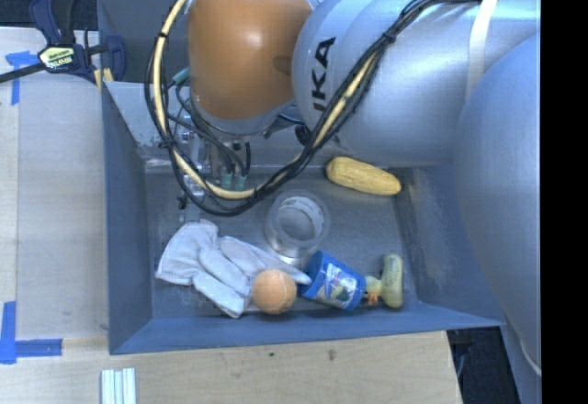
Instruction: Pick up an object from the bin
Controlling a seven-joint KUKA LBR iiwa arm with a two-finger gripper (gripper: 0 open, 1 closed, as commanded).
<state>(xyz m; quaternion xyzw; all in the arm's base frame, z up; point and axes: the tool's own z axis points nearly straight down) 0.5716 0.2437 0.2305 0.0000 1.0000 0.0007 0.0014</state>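
Orange wrist cover (241, 44), gripper (219, 174) beneath, open or closed unclear, white glove (207, 264) near

The only lettering that can be read is on the robot arm (413, 62): black capitals "KA", running sideways on its silver casing just beside the orange cover (241, 39). The blue bottle (333, 283) by the front wall of the bin (124, 237) has a coloured label, its print too small to read.

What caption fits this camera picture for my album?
Gripper hangs in the bin's upper left; white glove, orange ball and clear cup lie nearby.
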